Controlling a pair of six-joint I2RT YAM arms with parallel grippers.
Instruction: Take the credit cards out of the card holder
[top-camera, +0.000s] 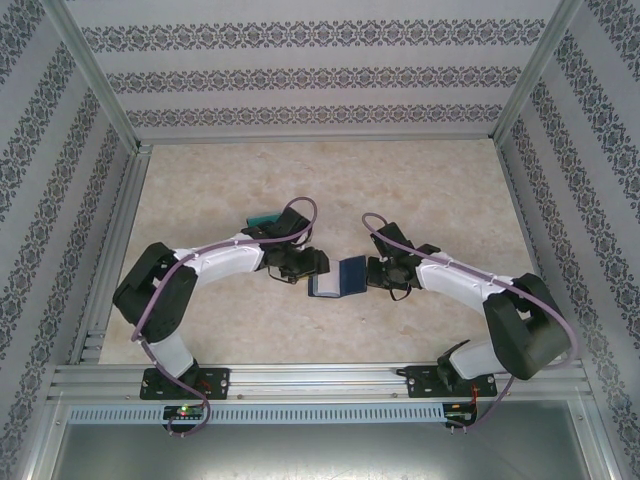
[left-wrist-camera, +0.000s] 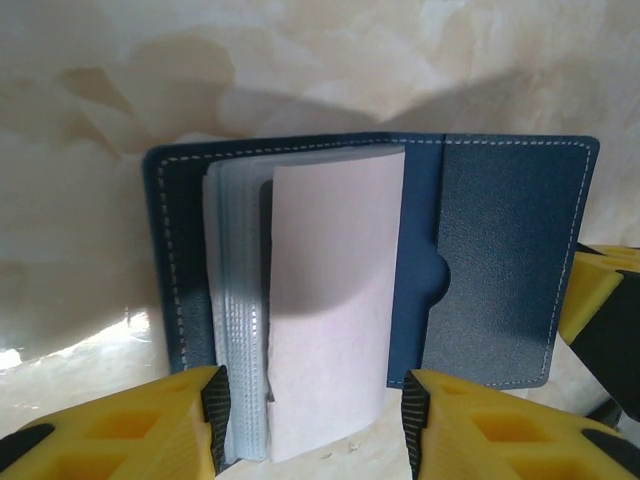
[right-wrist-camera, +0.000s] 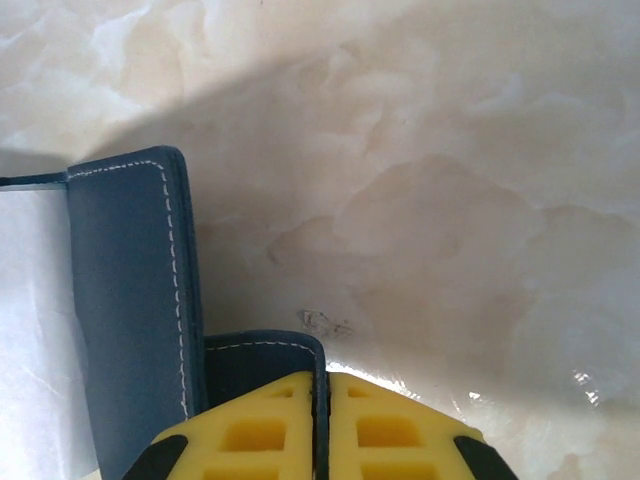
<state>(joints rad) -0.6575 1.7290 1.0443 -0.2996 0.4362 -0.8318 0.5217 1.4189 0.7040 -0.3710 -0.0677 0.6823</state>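
Observation:
The card holder (top-camera: 340, 277), a navy bifold wallet, stands open on the table between both grippers. In the left wrist view its inner side (left-wrist-camera: 500, 260) faces me, with a stack of clear sleeves (left-wrist-camera: 232, 320) and a pale, slightly curved card-sized sheet (left-wrist-camera: 330, 300) sticking out of its middle. My left gripper (left-wrist-camera: 312, 425) is open, its yellow fingers (left-wrist-camera: 150, 425) on either side of the sleeves and sheet. My right gripper (right-wrist-camera: 327, 390) is shut on the edge of the wallet's navy cover (right-wrist-camera: 262, 355). A teal-green box-like thing (top-camera: 262, 217) lies flat behind the left arm.
The marbled beige table (top-camera: 450, 190) is walled by patterned panels at the back and both sides. A metal rail (top-camera: 320, 380) runs along the near edge by the arm bases. The right gripper's yellow finger (left-wrist-camera: 595, 300) shows beside the wallet's right cover.

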